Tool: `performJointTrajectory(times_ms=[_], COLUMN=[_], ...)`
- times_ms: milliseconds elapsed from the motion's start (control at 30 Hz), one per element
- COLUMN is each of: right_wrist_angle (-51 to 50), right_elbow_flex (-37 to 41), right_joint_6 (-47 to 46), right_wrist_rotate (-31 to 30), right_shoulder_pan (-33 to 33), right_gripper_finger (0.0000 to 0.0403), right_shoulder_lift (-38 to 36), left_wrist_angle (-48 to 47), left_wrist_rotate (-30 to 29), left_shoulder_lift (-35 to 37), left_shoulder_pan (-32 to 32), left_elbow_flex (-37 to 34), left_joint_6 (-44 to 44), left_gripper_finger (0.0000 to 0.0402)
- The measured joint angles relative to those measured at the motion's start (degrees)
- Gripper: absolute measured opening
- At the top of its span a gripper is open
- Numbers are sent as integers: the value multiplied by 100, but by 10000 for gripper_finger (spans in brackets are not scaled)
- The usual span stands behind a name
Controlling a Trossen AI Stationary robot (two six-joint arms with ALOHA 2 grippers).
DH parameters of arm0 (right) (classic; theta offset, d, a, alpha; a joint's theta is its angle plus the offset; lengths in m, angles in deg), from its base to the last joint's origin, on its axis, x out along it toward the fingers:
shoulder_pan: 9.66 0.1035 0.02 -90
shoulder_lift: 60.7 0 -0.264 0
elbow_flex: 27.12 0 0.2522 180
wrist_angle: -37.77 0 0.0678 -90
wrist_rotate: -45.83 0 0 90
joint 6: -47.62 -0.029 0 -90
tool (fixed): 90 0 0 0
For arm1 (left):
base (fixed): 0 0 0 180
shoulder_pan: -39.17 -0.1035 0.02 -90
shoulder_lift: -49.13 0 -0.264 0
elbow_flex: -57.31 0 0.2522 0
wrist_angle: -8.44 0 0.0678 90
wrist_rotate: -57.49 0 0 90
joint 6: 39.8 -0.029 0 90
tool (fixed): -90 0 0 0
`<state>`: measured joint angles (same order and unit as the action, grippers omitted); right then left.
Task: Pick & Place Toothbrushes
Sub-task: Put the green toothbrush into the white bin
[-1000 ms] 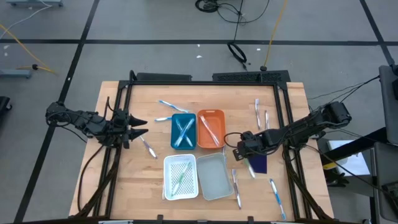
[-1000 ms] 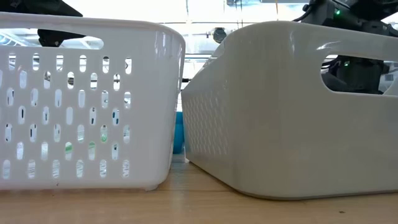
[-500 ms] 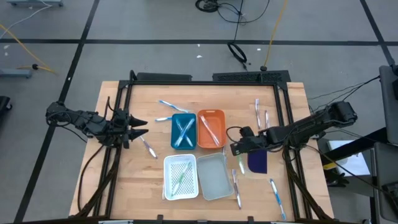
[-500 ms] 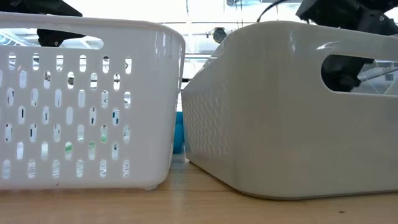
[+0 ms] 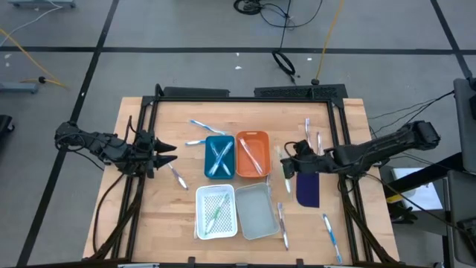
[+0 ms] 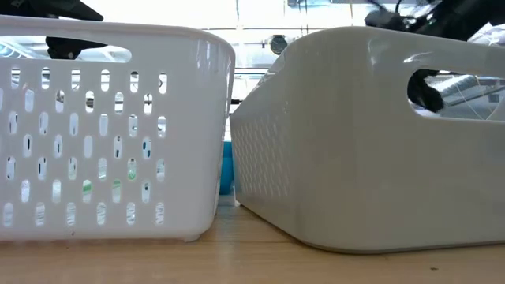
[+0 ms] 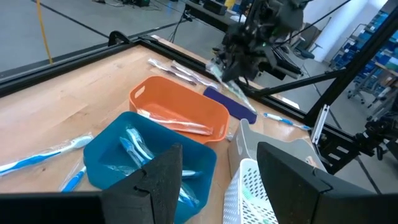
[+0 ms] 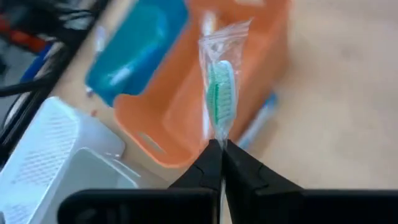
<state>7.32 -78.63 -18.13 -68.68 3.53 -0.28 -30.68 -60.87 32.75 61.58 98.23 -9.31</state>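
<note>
My right gripper (image 5: 285,159) is shut on a green-headed toothbrush (image 8: 220,93) in a clear wrapper, above the table between the orange tray (image 5: 252,154) and the dark blue pad (image 5: 308,190). My left gripper (image 5: 168,153) waits open at the table's left, touching nothing. Toothbrushes lie in the blue tray (image 5: 219,157), the orange tray and the white perforated basket (image 5: 216,211). Loose toothbrushes lie flat on the table at the far left (image 5: 201,126), near my left gripper (image 5: 177,176), at the far right (image 5: 307,132) and at the near right (image 5: 331,234). My right gripper pinches the wrapped toothbrush between its two fingertips (image 8: 211,163), just below the green bristle head (image 8: 221,132). The head and wrapper end stick out beyond the fingertips. The toothbrush is lifted clear of the table; its handle shows past the fingers, reaching toward the near side.
A grey tray (image 5: 256,210) stands beside the white basket at the near middle; their walls (image 6: 371,142) fill the low view. A black frame (image 5: 245,95) runs around the table's edges. Bare wood lies at the table's near left.
My right gripper has risen and drawn toward the far edge, tipping up from steeply downward, and has lifted the green toothbrush clear from the table beside the dark blue pad. My left gripper has kept still.
</note>
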Motion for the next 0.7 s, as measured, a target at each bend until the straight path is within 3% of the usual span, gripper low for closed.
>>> performJointTrajectory(times_ms=[400,700], right_wrist_angle=[2216,3731], right_elbow_flex=[-4,-7], right_joint_6=[3805,5860], right_wrist_rotate=[-52,1400], right_shoulder_pan=[2,3], right_gripper_finger=[0,0], right_shoulder_lift=[-681,-782], left_wrist_angle=[-7,-15], left_wrist_rotate=[-13,-17], left_shoulder_lift=[2,0], left_shoulder_pan=[0,0], left_elbow_flex=[0,0], left_joint_6=[-80,-218], left_gripper_finger=[207,207])
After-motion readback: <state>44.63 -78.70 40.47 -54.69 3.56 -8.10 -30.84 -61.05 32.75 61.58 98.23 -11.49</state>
